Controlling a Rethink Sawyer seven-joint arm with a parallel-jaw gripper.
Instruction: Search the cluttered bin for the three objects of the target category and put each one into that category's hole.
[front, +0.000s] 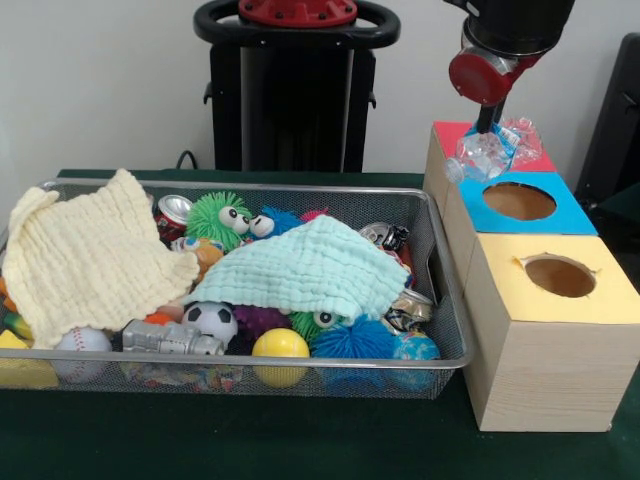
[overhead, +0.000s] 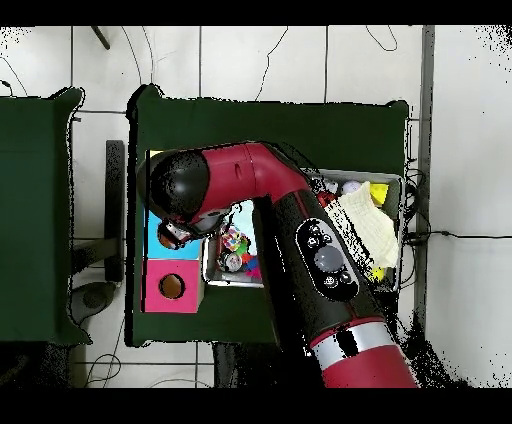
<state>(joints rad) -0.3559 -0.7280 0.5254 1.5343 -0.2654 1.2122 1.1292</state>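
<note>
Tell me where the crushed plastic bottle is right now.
In the front view, the crushed plastic bottle hangs under the gripper at upper right, over the blue-topped box, close to its hole.

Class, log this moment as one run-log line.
hand: shut on crushed plastic bottle | position: above blue hole box | bin: cluttered

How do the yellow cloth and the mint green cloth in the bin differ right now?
The yellow cloth lies at the bin's left end and spills over the rim; the mint green cloth lies mid-bin, wholly inside. The yellow one looks larger and hides nearly everything under it; the green one leaves toys showing all round its edges. Both are crinkled, waffle-textured cloths draped over the clutter in the wire mesh bin.
</note>
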